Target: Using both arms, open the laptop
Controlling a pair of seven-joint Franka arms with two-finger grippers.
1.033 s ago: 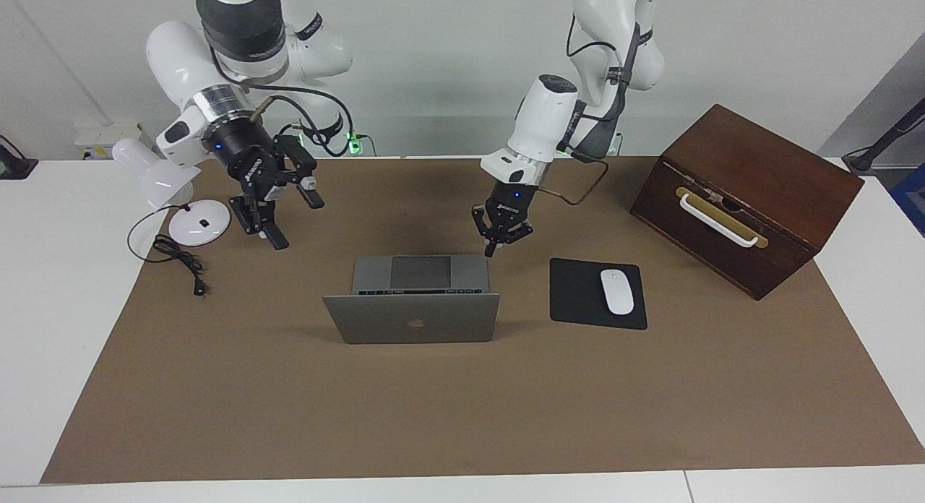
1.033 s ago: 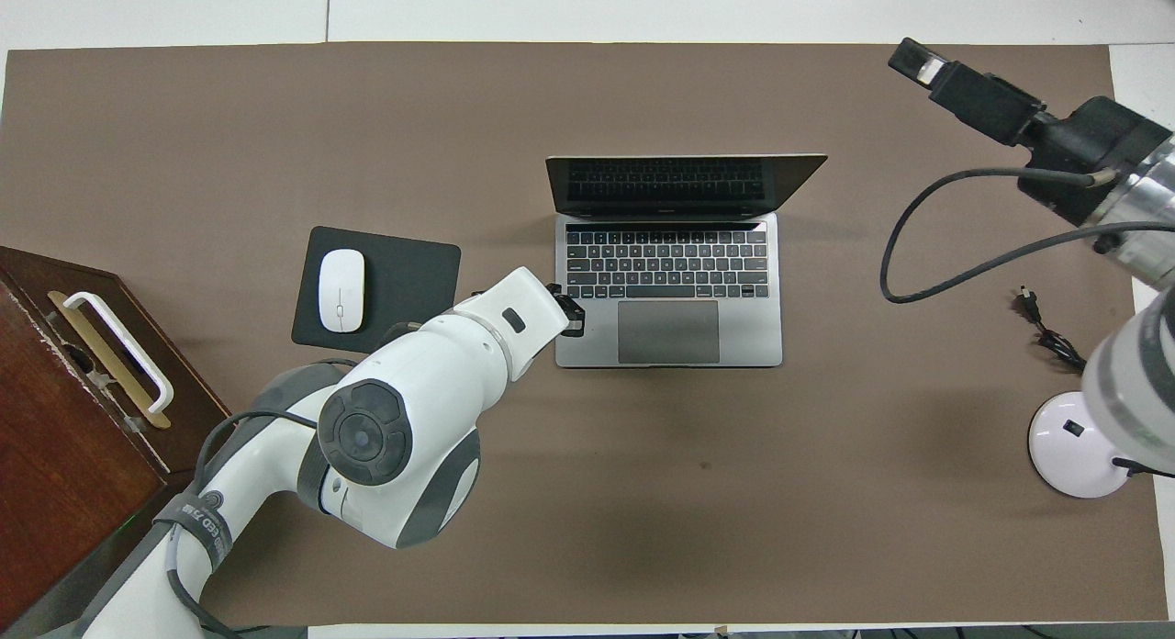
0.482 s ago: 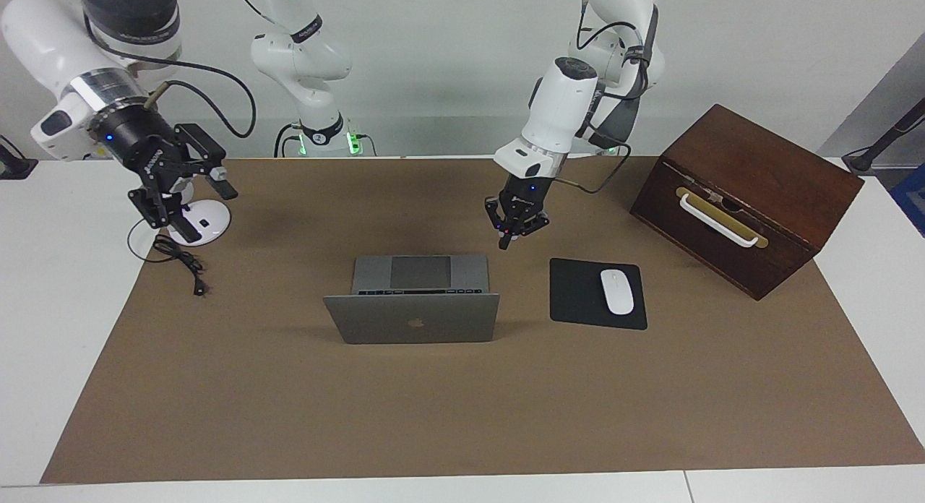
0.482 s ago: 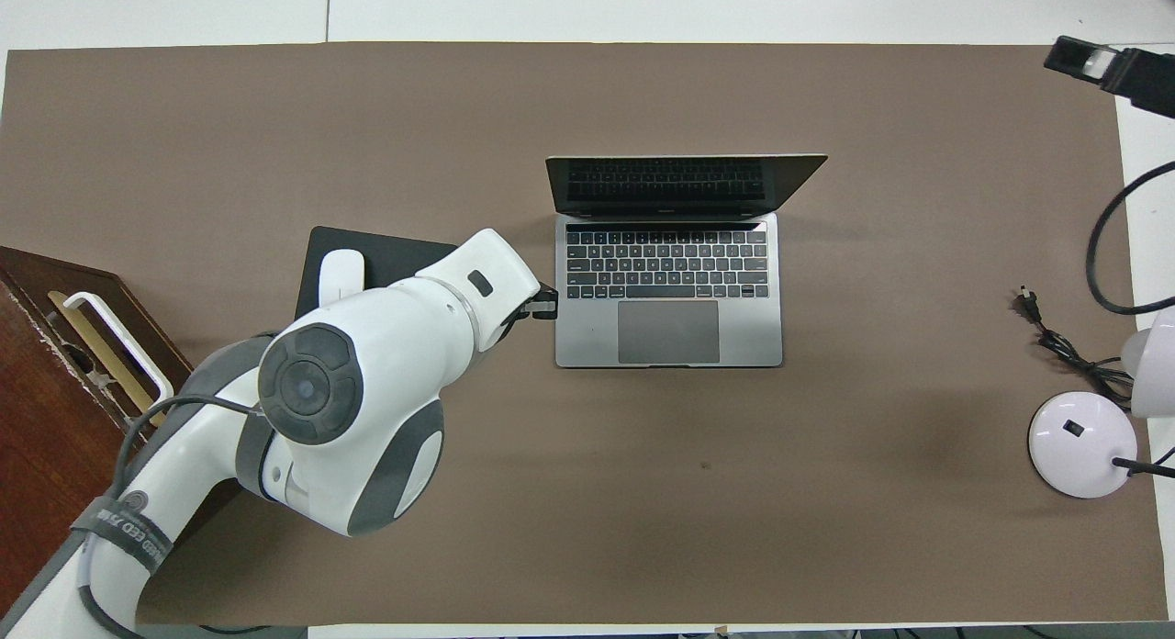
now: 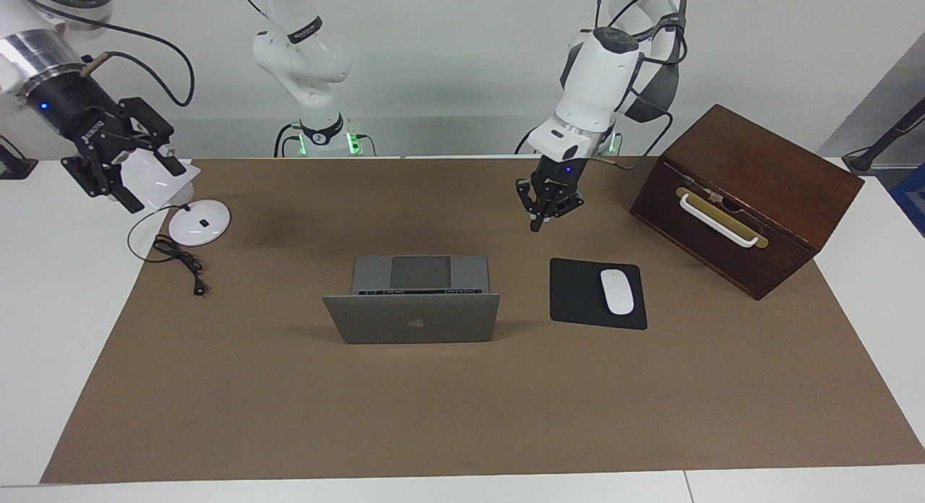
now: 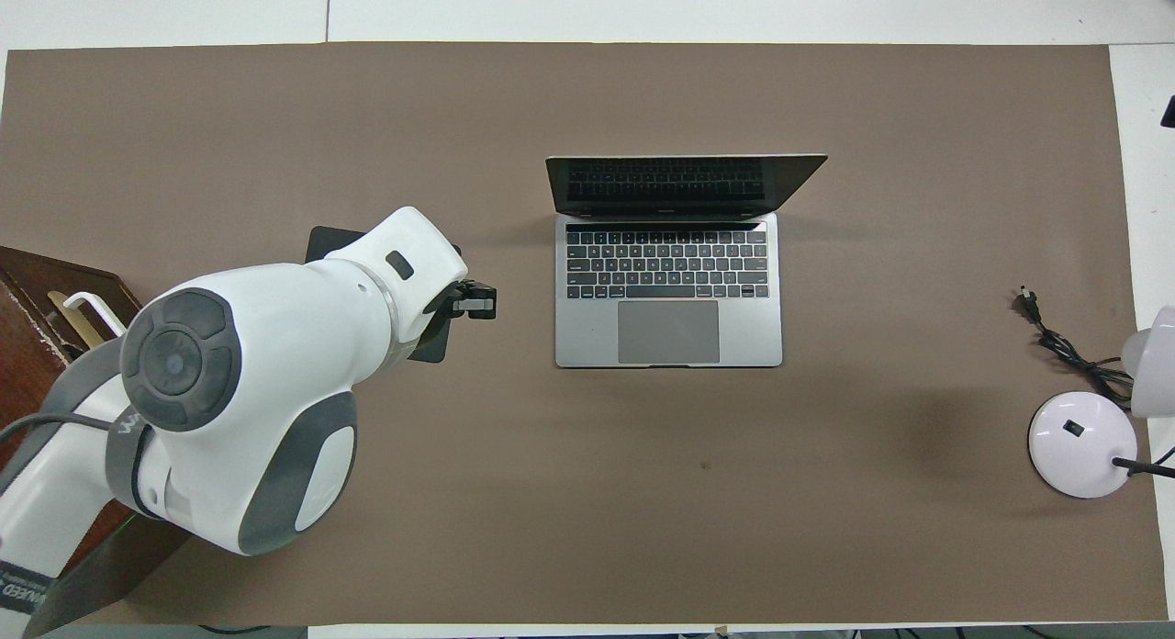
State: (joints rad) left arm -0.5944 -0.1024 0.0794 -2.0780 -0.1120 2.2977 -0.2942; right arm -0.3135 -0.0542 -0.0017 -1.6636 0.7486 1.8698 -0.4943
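Observation:
The silver-grey laptop (image 5: 412,319) stands open in the middle of the brown mat, its lid with the apple logo upright. The overhead view shows its keyboard deck and trackpad (image 6: 668,295). My left gripper (image 5: 536,222) is shut and empty. It hangs in the air over the mat, beside the laptop toward the left arm's end, and touches nothing. In the overhead view it (image 6: 479,301) shows past the left arm's white wrist. My right gripper (image 5: 153,188) is open and empty, raised over the white lamp at the right arm's end.
A black mouse pad (image 5: 578,293) with a white mouse (image 5: 617,291) lies beside the laptop; the left arm hides most of it from above. A brown wooden box (image 5: 744,192) stands at the left arm's end. The lamp base (image 5: 199,222) and its cable (image 5: 181,261) lie at the right arm's end.
My left gripper rose and drew back from the laptop's corner toward the left arm's end. My right gripper swung up and outward to over the lamp. The laptop has not moved.

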